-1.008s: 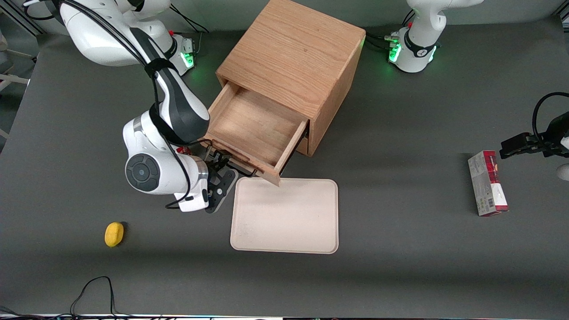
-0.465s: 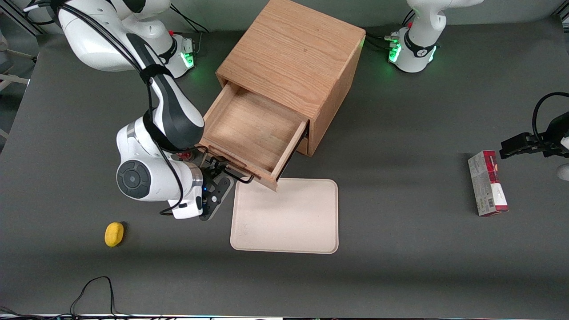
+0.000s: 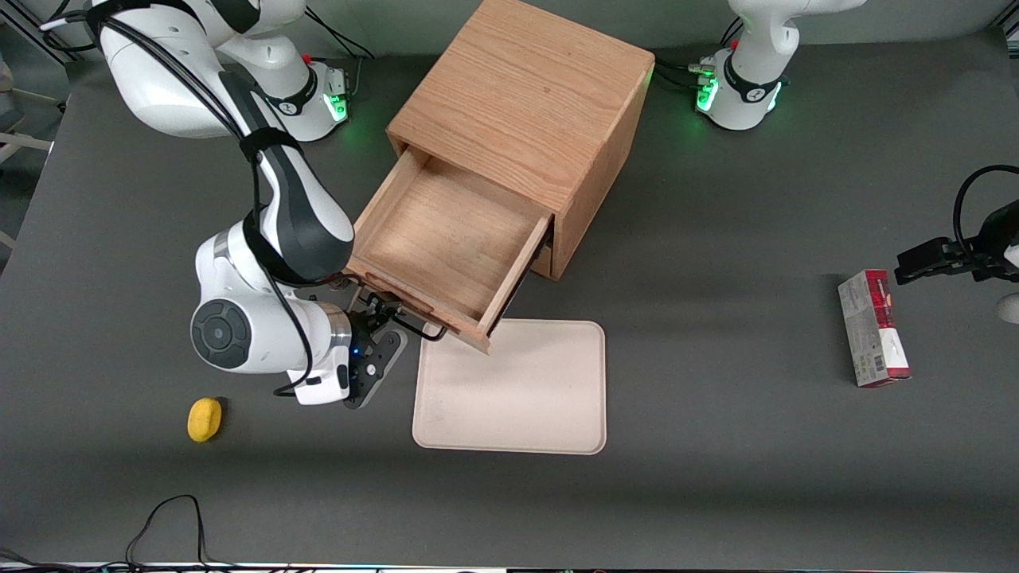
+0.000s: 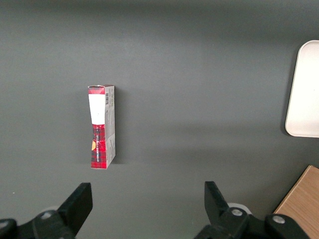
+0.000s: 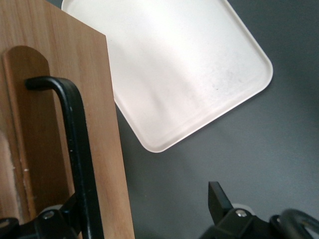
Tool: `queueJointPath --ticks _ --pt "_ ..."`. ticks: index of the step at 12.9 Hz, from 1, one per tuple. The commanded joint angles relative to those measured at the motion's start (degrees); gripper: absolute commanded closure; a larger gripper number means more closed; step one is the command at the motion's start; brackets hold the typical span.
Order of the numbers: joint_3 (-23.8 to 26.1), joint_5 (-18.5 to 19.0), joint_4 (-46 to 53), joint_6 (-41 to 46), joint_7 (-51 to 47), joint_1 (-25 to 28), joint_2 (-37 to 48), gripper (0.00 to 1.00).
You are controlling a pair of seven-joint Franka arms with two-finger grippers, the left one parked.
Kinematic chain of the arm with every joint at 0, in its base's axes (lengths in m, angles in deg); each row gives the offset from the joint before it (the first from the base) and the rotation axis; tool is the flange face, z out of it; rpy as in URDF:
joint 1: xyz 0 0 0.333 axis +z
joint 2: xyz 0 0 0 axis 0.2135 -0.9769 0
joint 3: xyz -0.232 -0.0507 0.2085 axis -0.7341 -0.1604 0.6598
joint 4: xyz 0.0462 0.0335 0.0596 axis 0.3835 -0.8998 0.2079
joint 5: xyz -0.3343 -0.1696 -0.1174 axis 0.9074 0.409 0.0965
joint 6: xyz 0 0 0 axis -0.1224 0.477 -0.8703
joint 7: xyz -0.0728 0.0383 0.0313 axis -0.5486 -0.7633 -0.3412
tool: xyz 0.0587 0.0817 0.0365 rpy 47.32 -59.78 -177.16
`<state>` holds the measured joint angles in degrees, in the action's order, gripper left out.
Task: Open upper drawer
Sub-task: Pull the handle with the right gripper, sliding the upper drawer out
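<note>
The oak cabinet [image 3: 525, 95] stands in the middle of the table. Its upper drawer [image 3: 446, 239] is pulled far out, its bare wooden tray body open to view. The drawer's front [image 5: 55, 99] carries the long black wire handle [image 3: 414, 326], which also shows in the right wrist view [image 5: 75, 134]. My right gripper [image 3: 384, 320] is at this handle, in front of the drawer. In the right wrist view the gripper [image 5: 147, 201] is open, fingers wide apart, with the handle right beside one finger [image 5: 67, 214]. The bottom drawer is almost wholly hidden under the upper one.
A cream tray [image 3: 517, 398] lies on the table just under the drawer's front corner, nearer the front camera; it shows in the right wrist view [image 5: 174, 74]. A yellow object [image 3: 204, 419] lies toward the working arm's end. A red box [image 3: 872, 326] lies toward the parked arm's end.
The upper drawer has slid further out of the cabinet. My gripper and wrist have moved with its handle, away from the cabinet and toward the front camera.
</note>
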<state>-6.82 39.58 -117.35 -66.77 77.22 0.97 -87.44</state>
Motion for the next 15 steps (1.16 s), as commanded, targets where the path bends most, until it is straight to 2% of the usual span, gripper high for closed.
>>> queueJointPath --ticks 1,11,15 --pt "0.34 0.11 3.52 -0.53 1.42 -0.99 -1.97 0.00" --pt "0.34 0.11 6.78 -0.53 1.15 -2.39 -1.71 0.00" --pt "0.17 0.20 8.37 0.87 1.33 -4.67 0.66 0.00"
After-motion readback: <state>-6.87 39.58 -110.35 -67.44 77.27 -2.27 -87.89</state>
